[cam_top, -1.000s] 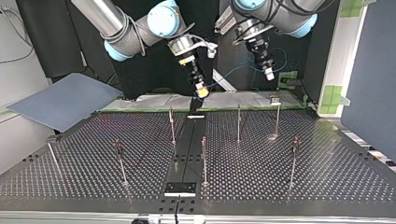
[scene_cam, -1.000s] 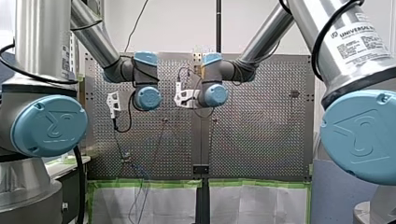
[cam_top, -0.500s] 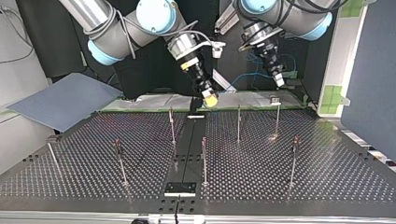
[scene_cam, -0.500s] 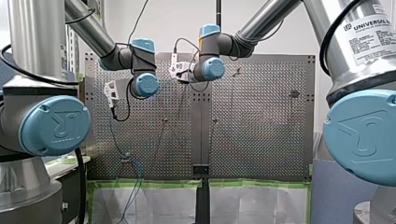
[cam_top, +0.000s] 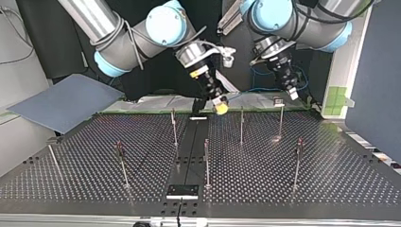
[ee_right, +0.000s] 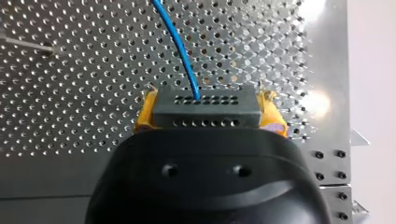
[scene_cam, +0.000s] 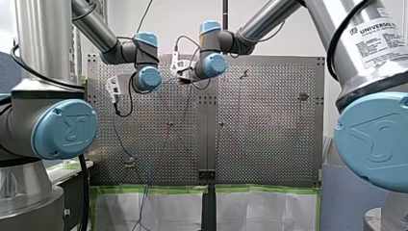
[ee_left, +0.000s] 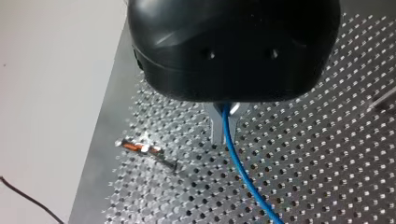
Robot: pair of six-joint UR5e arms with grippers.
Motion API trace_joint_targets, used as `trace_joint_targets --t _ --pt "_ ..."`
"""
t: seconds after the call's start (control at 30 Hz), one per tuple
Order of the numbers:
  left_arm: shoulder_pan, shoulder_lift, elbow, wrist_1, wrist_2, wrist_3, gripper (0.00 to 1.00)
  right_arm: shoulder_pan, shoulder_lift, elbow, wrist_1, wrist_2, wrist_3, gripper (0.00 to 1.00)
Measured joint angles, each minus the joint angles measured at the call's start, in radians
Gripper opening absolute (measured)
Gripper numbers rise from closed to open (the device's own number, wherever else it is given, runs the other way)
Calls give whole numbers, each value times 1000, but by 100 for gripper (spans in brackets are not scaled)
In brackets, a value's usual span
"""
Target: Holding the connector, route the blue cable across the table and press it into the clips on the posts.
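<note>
Perforated table (cam_top: 331, 177), dark strip down the centre. Thin posts (cam_top: 206, 163) stand upright across it. Small black plate (cam_top: 182, 191) at 6 o'clock, top view.

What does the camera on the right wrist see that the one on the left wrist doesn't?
Right wrist only: my right pincer clamping a dark connector between yellow pads. Left wrist only: my left pincer with thin metal fingers closed around the blue cable, plus a post's reddish clip. Both: that cable and the perforated table.

Robotics lab, perforated metal table (cam_top: 331, 179), thin clip posts (cam_top: 206, 163), two industrial robot arms (cam_top: 125, 40)
</note>
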State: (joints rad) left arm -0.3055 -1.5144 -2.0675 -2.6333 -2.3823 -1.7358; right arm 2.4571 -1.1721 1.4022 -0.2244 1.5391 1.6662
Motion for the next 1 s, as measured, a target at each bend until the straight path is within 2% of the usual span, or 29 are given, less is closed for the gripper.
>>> trace_joint_targets --t 0.33,0.53,0.73,0.9,1.0 --pt "90 56 29 -91 90 10 0 4 23 -79 67 5 10 0" --pt "137 61 37 -138 137 -21 0 4 38 -131 95 8 21 0" --pt "188 48 42 -188 187 -44 0 7 52 -183 101 9 34 0" --pt "227 24 65 -232 231 -79 0 16 72 -226 106 11 44 0" --pt "237 19 86 -251 256 -103 0 25 90 -249 114 17 45 0"
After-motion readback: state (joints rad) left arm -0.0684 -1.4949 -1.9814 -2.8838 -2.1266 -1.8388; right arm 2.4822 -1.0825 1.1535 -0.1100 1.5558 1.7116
